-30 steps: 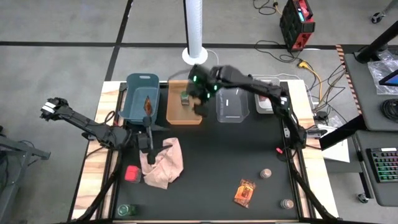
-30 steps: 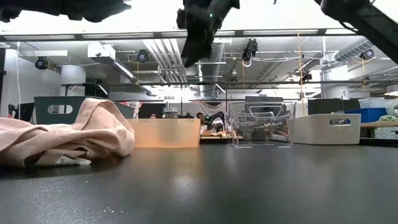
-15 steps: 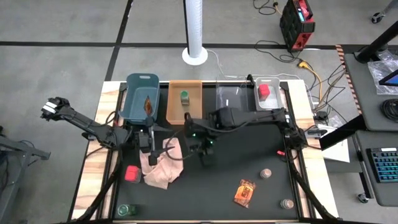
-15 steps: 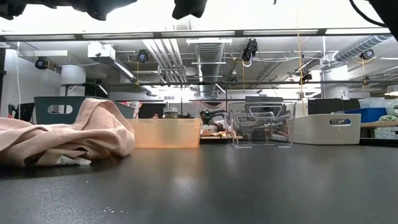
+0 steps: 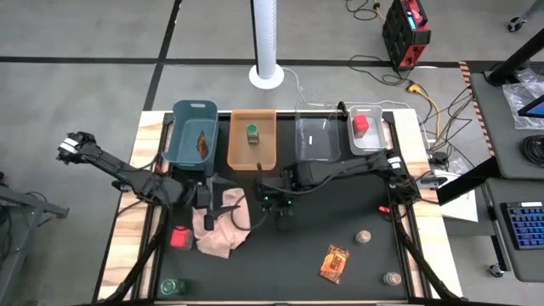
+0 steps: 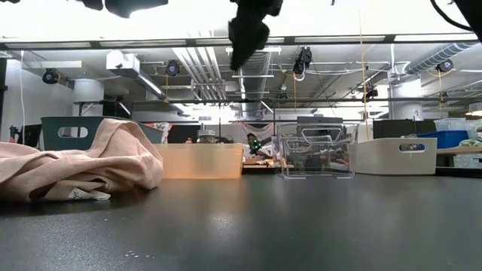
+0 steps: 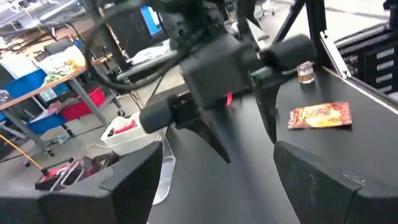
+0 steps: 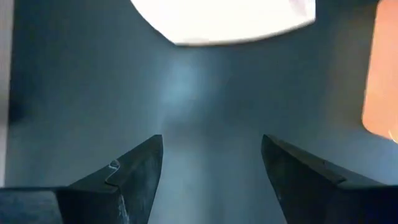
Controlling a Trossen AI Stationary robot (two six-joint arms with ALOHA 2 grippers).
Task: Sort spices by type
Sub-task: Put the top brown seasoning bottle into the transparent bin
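Black mat, mid-table: right gripper (image 5: 274, 204) hangs over bare mat w/ nothing btwn its fingers, which stand apart in its wrist view. We read it as btwn picks.

Left gripper (image 5: 206, 202) sits over the pink cloth (image 5: 223, 223), fingers spread wide, empty; waiting.

Already sorted, by our read:
- foil packet (image 5: 202, 142) in the teal bin (image 5: 180, 146)
- green-capped jar (image 5: 252, 133) in the orange bin (image 5: 267, 153)
- red box (image 5: 360, 124) in the white bin (image 5: 375, 143)
- clear bin (image 5: 315, 146) looks empty

Loose spices:
- red container (image 5: 179, 236) touching cloth's edge, on the left arm's side
- second green-capped jar (image 5: 170, 288) at near left corner
- second foil packet (image 5: 334, 263) near centre-right
- two tan-lidded jars (image 5: 363, 236) and (image 5: 392, 278), well apart, right side

How we'd do the step well:
- right arm takes right-side items; loose foil packet is the closest candidate, prob. for the teal bin.
- come straight down, packet centred btwn fingers.
- packet lies flat: harder pinch, so go for an edge.
- leave the red container to the left arm; cloth folds could snag a finger.
- lift clear of bin walls before crossing.
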